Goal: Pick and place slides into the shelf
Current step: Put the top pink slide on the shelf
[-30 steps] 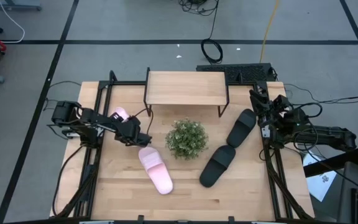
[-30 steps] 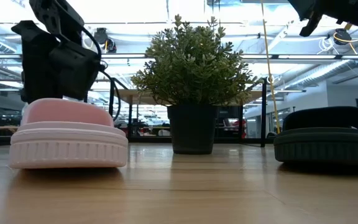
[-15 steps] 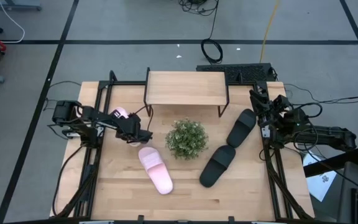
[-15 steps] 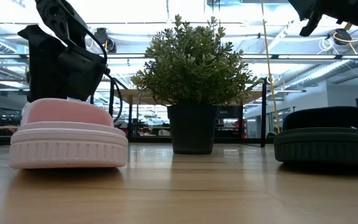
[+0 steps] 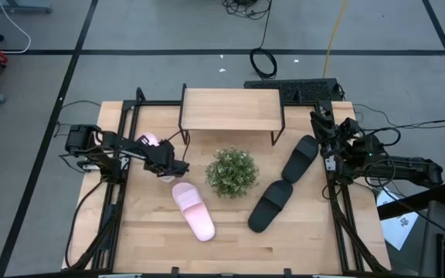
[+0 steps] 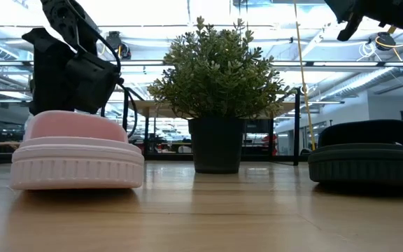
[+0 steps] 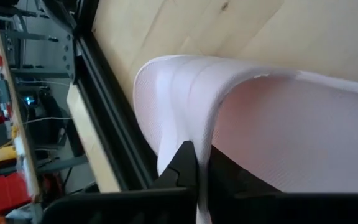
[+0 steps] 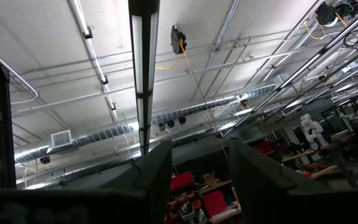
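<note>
Left pincer (image 5: 163, 167) just snapped shut on the strap of the far pink slide (image 7: 278, 124). A second ago it was wide open.

Grabbed the strap edge since it's the only thin bit I can pinch; that slide sits by the worktop's (image 5: 315, 232) left rail, near the shelf's (image 5: 230, 110) left legs. The other pink slide (image 5: 193, 210) lies just in front, the black pair (image 5: 284, 189) is right of the plant (image 5: 232, 171). My right pincer (image 5: 329, 139) waits by the right edge, open and empty, pointing up.
</note>
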Controlling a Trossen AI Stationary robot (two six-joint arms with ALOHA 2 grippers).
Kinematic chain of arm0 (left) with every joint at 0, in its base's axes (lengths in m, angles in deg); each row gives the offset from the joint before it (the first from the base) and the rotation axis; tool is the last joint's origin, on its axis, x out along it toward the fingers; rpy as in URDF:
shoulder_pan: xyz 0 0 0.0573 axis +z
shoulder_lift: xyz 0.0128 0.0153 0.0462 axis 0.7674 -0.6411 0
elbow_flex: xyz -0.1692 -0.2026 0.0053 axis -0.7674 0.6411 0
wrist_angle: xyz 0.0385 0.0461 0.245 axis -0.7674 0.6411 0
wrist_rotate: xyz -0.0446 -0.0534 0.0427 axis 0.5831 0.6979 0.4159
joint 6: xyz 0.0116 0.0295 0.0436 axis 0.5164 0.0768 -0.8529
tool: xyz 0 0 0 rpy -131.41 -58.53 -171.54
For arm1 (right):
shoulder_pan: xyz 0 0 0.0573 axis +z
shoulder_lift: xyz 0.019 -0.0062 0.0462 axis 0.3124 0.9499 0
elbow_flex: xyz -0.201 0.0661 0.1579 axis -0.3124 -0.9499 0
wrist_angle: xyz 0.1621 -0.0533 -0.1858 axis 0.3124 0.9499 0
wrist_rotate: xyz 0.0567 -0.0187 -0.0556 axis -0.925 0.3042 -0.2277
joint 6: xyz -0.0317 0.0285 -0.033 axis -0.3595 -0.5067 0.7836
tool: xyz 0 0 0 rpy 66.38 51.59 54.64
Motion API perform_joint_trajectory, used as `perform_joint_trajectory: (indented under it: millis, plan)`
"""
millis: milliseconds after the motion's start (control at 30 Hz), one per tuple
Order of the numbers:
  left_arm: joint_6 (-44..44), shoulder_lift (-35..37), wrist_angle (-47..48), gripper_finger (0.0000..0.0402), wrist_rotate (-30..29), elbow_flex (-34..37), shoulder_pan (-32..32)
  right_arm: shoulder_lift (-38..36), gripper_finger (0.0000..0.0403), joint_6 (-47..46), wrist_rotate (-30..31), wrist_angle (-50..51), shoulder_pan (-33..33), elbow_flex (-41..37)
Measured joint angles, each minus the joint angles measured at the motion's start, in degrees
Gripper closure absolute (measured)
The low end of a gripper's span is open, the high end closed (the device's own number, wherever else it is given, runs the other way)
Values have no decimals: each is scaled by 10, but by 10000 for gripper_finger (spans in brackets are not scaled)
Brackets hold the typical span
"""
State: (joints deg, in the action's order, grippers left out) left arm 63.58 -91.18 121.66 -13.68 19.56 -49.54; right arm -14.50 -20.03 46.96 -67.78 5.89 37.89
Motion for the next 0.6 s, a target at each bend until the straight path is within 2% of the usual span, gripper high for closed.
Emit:
perform_joint_trajectory:
  millis: [100,333,600]
  plan:
    - [4,0,64,399,12,-26,-4,0,255,0,1,0,0,0]
    - [8,47,199,400,-6,-123,-20,0,255,-13,1,-3,0,0]
    - [-24,132,203,401,11,-248,-60,0,255,-40,-1,-3,0,0]
